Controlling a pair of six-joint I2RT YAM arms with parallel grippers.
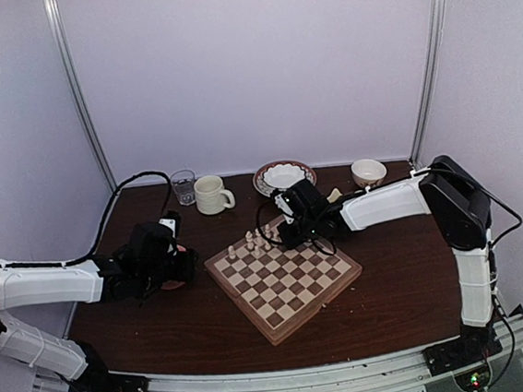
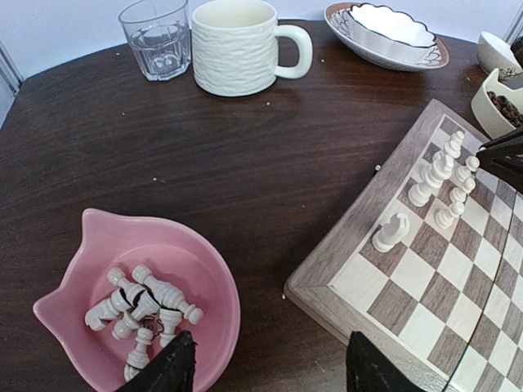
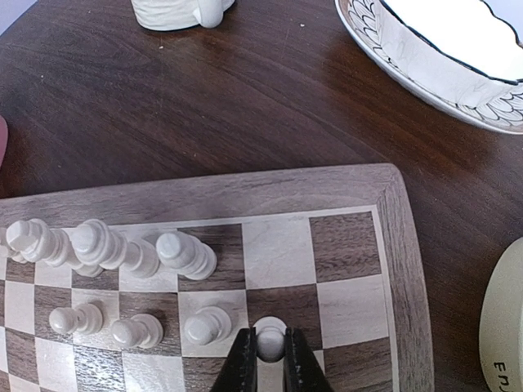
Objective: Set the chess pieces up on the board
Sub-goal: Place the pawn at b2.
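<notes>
The checkered board point(image 1: 294, 295) lies mid-table. Several cream chess pieces point(image 2: 437, 175) stand at its far corner, with a knight point(image 2: 392, 231) nearest its left edge. In the right wrist view, my right gripper point(image 3: 271, 353) is shut on a pawn point(image 3: 271, 340) standing on a dark square, to the right of three pawns point(image 3: 139, 331). Taller pieces point(image 3: 106, 249) stand behind them. More pieces point(image 2: 143, 306) lie in a pink bowl point(image 2: 188, 269) left of the board. My left gripper point(image 2: 270, 359) hangs open and empty over the bowl's right rim and the bare table.
A glass point(image 2: 157, 37), a cream mug point(image 2: 237, 45) and a patterned bowl point(image 2: 384, 33) stand along the far edge. A cream bowl holding dark pieces point(image 2: 502, 102) sits by the board's far corner. Another small bowl point(image 1: 369, 172) stands at the back right.
</notes>
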